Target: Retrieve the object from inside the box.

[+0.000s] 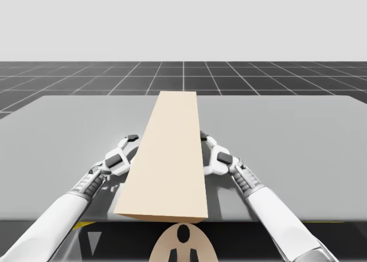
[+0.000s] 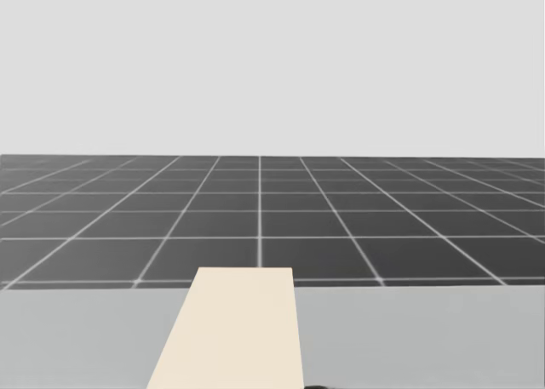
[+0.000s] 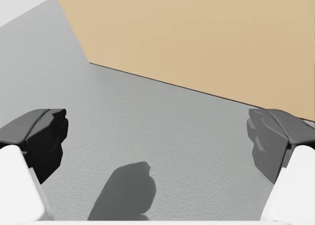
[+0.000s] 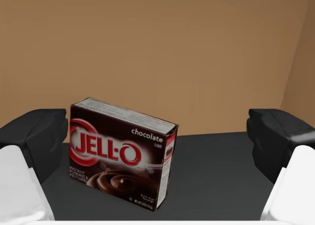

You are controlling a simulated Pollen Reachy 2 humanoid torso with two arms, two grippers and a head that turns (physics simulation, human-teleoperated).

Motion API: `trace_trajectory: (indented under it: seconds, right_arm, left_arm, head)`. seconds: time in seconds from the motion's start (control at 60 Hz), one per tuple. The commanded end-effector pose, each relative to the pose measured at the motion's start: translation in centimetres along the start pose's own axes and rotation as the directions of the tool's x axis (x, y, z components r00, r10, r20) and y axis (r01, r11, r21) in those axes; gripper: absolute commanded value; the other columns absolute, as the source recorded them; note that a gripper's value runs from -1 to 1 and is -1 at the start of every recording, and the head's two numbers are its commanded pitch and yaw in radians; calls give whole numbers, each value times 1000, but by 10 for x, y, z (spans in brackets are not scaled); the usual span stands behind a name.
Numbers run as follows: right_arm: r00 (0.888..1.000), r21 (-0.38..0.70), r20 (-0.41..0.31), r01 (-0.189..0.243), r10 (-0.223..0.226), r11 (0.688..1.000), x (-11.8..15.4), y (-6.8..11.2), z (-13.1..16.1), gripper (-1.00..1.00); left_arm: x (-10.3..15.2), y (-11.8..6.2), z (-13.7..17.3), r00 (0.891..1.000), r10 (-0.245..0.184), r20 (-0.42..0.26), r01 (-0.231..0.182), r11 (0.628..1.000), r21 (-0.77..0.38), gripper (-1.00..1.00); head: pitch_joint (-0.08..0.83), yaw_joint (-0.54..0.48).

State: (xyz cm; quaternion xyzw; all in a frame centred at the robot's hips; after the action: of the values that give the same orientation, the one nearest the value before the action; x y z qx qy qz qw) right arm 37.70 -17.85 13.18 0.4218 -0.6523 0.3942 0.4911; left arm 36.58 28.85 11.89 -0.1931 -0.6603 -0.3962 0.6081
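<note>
High view: a long tan box [image 1: 166, 159] lies lengthwise on the grey tabletop [image 1: 298, 136], with the left hand [image 1: 131, 147] and right hand [image 1: 206, 152] flanking it. Head view: the box's top face. Left wrist view: fingers spread wide, empty, facing the box's outer wall. Right wrist view: fingers spread wide, gripping nothing; a dark brown carton [image 4: 123, 153] stands upright inside the box, between them.

Bright even light, soft shadow [image 3: 125, 190] on table [image 3: 147, 112], dim interior of box [image 4: 172, 52]

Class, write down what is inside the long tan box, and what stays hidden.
A small dark brown box stands upright inside the tan box. In the high view, the tan box's top hides it.
</note>
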Motion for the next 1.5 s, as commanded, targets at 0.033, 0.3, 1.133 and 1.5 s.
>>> trace_trajectory:
  seconds: [0.033,0.3,1.133,1.5]
  right_arm:
    - [999,80,16,45,-47,996,-19,1,-38,-1000]
    - [987,152,27,151,-157,977,-48,18,-77,-1000]
    - [999,170,-16,48,-46,984,-8,51,27,1000]
    - [999,12,-7,-38,38,999,13,57,121,1000]
  left_arm:
    - [0,0,0,1000,-11,-4,11,1000,-1,-1000]
    - [1,0,1,1000,-22,-3,22,1000,0,-1000]
    - [-2,0,0,999,-49,-12,49,999,19,-1000]
    - [-2,2,-1,999,-52,-15,52,998,36,-1000]
  head:
    - [54,-31]
    - [68,-29]
    - [59,-25]
    - [57,-29]
